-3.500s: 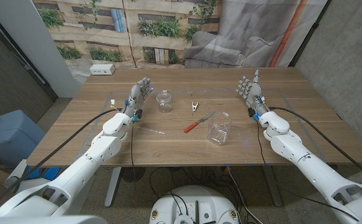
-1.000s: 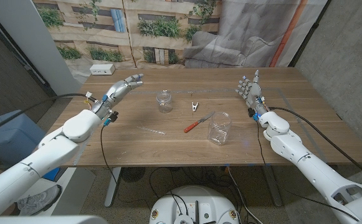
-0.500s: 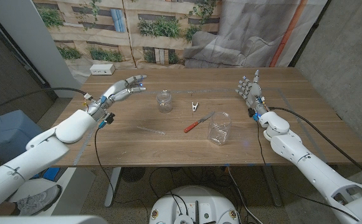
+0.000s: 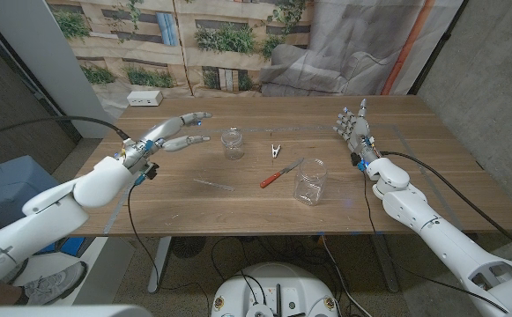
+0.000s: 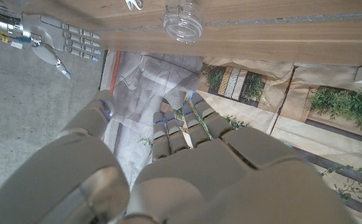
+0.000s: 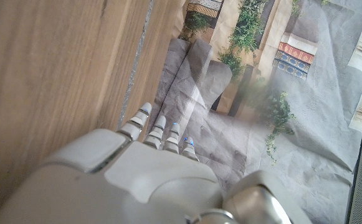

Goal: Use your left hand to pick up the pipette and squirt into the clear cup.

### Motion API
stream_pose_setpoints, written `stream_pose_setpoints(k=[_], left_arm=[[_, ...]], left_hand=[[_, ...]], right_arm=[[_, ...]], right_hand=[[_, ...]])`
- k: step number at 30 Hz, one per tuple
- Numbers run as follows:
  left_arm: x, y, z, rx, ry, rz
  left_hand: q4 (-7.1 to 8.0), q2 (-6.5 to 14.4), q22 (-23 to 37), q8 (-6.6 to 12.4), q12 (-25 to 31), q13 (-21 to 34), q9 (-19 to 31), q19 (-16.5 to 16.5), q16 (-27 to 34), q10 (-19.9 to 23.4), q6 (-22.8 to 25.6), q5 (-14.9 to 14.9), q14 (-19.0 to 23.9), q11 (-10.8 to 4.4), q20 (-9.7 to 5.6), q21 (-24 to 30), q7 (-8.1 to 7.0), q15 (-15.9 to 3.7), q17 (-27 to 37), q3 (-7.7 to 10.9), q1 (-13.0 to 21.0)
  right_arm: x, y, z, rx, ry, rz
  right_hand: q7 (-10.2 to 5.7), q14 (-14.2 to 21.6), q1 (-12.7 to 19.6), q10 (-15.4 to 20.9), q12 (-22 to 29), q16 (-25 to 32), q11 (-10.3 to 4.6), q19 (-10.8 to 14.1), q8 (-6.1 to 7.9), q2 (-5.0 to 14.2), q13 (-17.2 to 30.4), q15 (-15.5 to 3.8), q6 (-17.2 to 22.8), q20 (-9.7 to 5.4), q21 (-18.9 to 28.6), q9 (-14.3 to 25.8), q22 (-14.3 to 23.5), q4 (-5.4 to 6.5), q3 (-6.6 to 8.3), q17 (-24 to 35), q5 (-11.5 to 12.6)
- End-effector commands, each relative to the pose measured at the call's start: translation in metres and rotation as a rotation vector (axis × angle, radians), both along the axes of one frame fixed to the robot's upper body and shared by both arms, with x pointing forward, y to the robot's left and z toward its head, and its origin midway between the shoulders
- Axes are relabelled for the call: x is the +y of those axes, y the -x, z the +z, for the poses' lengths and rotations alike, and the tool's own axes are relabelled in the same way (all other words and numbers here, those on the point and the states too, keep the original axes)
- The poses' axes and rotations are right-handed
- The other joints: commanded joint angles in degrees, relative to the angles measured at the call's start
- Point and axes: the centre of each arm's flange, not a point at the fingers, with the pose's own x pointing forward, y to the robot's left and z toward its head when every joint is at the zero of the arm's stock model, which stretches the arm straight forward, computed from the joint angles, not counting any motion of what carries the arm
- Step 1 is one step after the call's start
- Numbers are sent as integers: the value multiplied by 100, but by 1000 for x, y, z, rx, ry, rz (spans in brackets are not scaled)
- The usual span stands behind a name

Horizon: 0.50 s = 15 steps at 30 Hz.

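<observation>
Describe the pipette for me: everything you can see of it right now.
The pipette is a thin, clear, plastic-looking tube lying flat on the wooden table, slanted slightly, near the front edge. Nothing touches it. It lies apart from the small jar, with the left robot hand raised farther back. Its bulb and contents are too faint to make out.

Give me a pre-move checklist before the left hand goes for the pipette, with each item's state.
1. Left hand free, fingers apart, holding nothing: ok.
2. Pipette lies bare on the table, nothing on it: ok.
3. Left hand over the pipette: not ok; it hovers farther back, left of the small jar.
4. Clear cup upright, mouth open: ok.
5. Right hand away from pipette and cup: ok.
6. Liquid in the pipette: cannot tell.
</observation>
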Motion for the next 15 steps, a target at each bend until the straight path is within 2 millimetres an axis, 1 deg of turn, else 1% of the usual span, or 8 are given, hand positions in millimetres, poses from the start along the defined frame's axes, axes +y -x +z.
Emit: stream_pose_setpoints(k=[1, 3, 4, 5, 6, 9, 15], left_arm=[[-16, 20, 0, -48, -191, 134], [-19, 24, -1, -54, -232, 156], [-22, 26, -2, -56, -254, 171], [-24, 28, -3, -59, -281, 189], [-26, 30, -3, -59, -312, 201], [-32, 35, -6, -69, -371, 233], [-37, 40, -9, -77, -436, 269]], left_hand=[[-28, -26, 21, 34, -11, 24, 11, 60, 7, 78, 96, 31, 75, -20, -25, -9, -19, -472, 23, 1, 131], [-28, -58, 22, 24, -14, 24, 12, 67, 2, 86, 82, 31, 81, -33, -27, -11, -32, -476, 22, -6, 175], [-26, -103, 27, 12, -26, 25, 12, 150, -1, 81, 70, 29, 95, -42, -13, 15, -43, -469, 23, -20, 245], [-18, -181, 40, -2, -37, 27, 13, 315, 0, 90, 73, 22, 134, -30, -14, 65, -43, -437, 26, -49, 379], [-16, -196, 43, -16, -42, 27, 13, 334, 0, 84, 46, 20, 142, -33, -1, 69, -48, -434, 26, -57, 407], [-10, -229, 48, -37, -57, 29, 14, 326, -15, 59, 12, 17, 122, -51, 8, 57, -47, -419, 29, -75, 478], [1, -268, 56, -54, -57, 31, 14, 284, -34, 74, 0, 13, 81, -85, 23, 31, -59, -397, 31, -106, 578]], right_arm=[[0, 0, 0, 0, 0, 0], [0, 0, 0, 0, 0, 0], [0, 0, 0, 0, 0, 0], [0, 0, 0, 0, 0, 0], [0, 0, 0, 0, 0, 0], [0, 0, 0, 0, 0, 0], [0, 0, 0, 0, 0, 0]], right_hand=[[-51, -42, 0, 0, 16, 35, -42, 20, 38, 334, 31, -472, 12, -3, 36, 9, 30, 3, -37, 25, 29], [-47, -40, 0, 9, 20, 36, -42, 22, 38, 333, 31, -476, 12, -3, 37, 9, 30, 3, -37, 25, 29], [-50, -39, 0, 4, 18, 36, -46, 20, 37, 333, 31, -476, 10, -2, 36, 9, 30, 3, -37, 25, 29], [-48, -41, 0, 1, 16, 35, -38, 22, 38, 333, 31, -478, 12, -4, 37, 9, 30, 3, -37, 25, 29], [-49, -39, 0, -20, 8, 36, -34, 21, 39, 333, 31, -472, 16, -3, 37, 9, 30, 3, -37, 25, 29], [-50, -41, 0, -2, 15, 35, -25, 20, 41, 333, 31, -470, 18, 1, 36, 9, 30, 3, -37, 25, 29], [-51, -40, 0, 6, 19, 36, -36, 20, 37, 336, 32, -473, 10, -1, 36, 9, 30, 4, -36, 25, 30]])
